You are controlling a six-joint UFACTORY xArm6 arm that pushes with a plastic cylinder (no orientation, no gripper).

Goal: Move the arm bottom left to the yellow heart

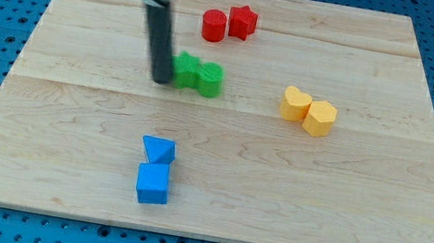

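Single view, wooden bench [61, 157] on blue pegboard. The arm comes down from the upper left of the frame; no jaws on this rig, just a dark rod, so nothing is held. The tip [160, 81] sits left of centre, touching or just beside the left end of the green pair: green block w/ star-like shape [184, 69] and a second green block [210, 79], shape unclear, pressed together.

Task item: yellow heart [295, 104], right of centre, touching a yellow hexagon-ish block [320, 118] on its lower right. Heart is well apart from the tip, w/ the green pair between them.

Others: red cylinder [213, 26] and red star [242, 22] near the top centre, touching. Blue blocks at lower centre: one angular [159, 151], one cube [153, 183], stacked close in the frame.

Progress: judged early, approx. nothing done. Target spot, lower left of the heart, is bare bench and the tip isn't near it. Left to do: travel rightward and slightly down, prob. skirting below the greens to avoid shoving them, stop short of the heart.
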